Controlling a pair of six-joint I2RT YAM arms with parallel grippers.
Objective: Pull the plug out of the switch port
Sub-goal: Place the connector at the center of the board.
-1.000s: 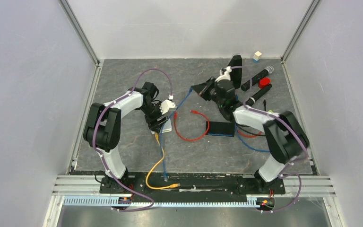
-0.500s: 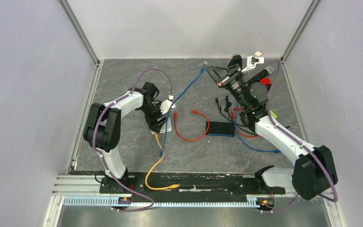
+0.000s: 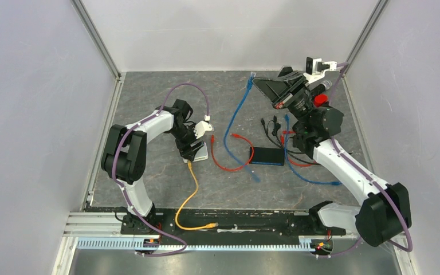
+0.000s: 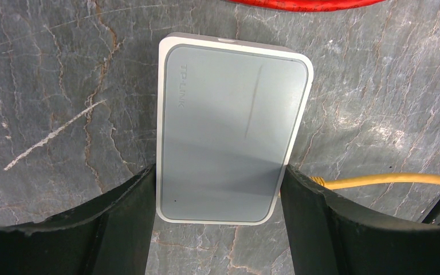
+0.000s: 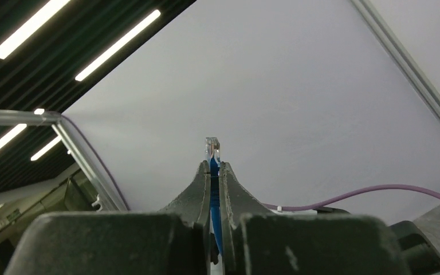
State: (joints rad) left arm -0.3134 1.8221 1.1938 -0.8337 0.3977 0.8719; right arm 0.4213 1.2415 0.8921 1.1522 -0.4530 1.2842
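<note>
The white switch point(image 3: 199, 151) lies flat on the grey mat, and my left gripper point(image 3: 192, 144) is shut on its two long sides. From the left wrist its grey top point(image 4: 229, 132) fills the view between my black fingers point(image 4: 132, 217), with my left gripper point(image 4: 217, 175) over its near end. A yellow cable point(image 4: 389, 181) meets the switch's right side. My right gripper point(image 3: 259, 83) is raised at the back right, shut on the blue cable's clear plug point(image 3: 251, 76). In the right wrist view the plug point(image 5: 212, 148) sticks out above the right gripper point(image 5: 211, 167). The blue cable point(image 3: 230, 129) hangs down with its lower end free in the air.
A red cable point(image 3: 229, 166) loops beside the switch, with a black flat box point(image 3: 266, 156) to its right. Another blue cable point(image 3: 309, 179), black leads point(image 3: 270, 127) and a red round object point(image 3: 319, 100) lie under the right arm. The yellow cable point(image 3: 186, 200) runs to the near rail.
My right arm has swung up and back to the right with the blue plug in its grip. The blue cable's trailing end swung rightwards away from the switch. The left arm has not moved.
</note>
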